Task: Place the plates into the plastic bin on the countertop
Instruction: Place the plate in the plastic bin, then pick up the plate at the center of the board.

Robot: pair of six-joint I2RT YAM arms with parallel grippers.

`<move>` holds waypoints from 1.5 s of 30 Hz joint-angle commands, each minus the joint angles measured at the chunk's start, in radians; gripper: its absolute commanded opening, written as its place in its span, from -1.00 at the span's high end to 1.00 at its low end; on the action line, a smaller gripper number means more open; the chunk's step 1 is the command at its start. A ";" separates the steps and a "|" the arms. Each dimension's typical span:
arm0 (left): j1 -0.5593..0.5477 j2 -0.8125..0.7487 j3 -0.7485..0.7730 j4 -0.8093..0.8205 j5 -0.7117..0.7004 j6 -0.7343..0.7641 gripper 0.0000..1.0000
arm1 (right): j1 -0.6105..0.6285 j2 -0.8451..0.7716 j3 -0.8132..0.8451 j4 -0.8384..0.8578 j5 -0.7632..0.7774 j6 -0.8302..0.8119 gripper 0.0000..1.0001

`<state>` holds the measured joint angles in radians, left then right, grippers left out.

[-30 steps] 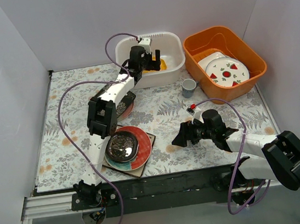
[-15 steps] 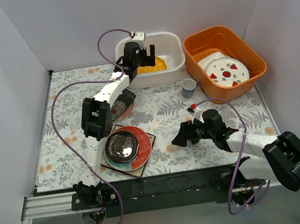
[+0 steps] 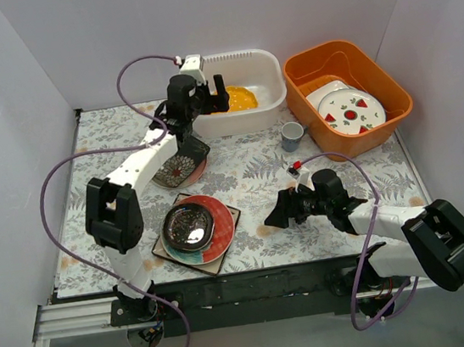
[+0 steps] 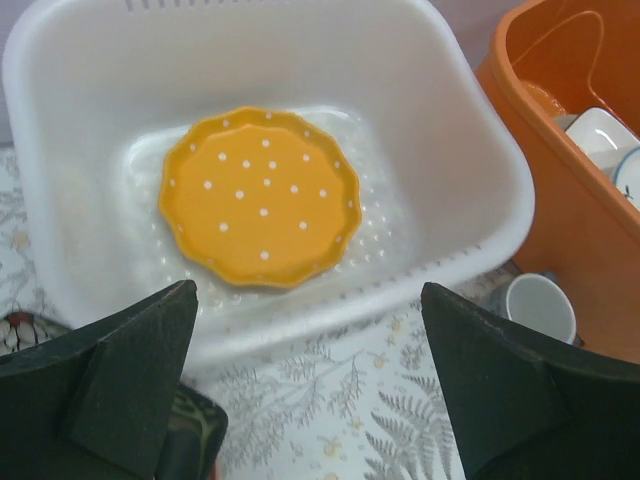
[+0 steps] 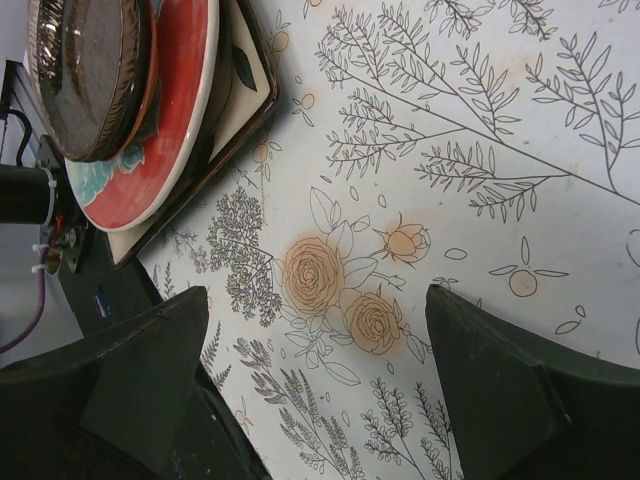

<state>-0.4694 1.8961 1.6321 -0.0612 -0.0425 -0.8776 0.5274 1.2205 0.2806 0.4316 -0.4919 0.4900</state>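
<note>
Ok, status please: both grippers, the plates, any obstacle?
Left gripper open, empty, at bin rim. Right gripper open, empty, over countertop. Yellow dotted plate in bin; other plates on countertop and in orange tub. No obstacle seen.

No legible txt, nos. or logos in any view.
Only pics/patterns, no letters: white dots on yellow-orange plate (image 4: 260,195) in plastic bin (image 4: 470,150); grey ferns + orange flowers on tabletop (image 5: 480,150); red fruit marks on white plates (image 3: 348,111) in orange tub (image 3: 329,62).
</note>
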 commanded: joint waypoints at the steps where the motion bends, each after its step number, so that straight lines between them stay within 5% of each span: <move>1: -0.002 -0.173 -0.168 0.096 -0.005 -0.081 -0.89 | -0.003 0.024 0.034 0.064 -0.043 -0.011 -0.92; 22: -0.002 -0.468 -0.491 0.074 0.039 -0.235 -0.96 | 0.003 -0.030 0.009 0.052 -0.008 0.047 -0.94; 45: 0.000 -0.723 -0.722 -0.103 -0.007 -0.336 -0.96 | 0.062 0.096 0.259 -0.017 -0.083 -0.008 -0.95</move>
<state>-0.4694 1.2526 0.9565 -0.0982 -0.0399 -1.1572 0.5610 1.2778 0.4591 0.3981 -0.5343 0.5133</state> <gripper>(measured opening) 0.981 0.973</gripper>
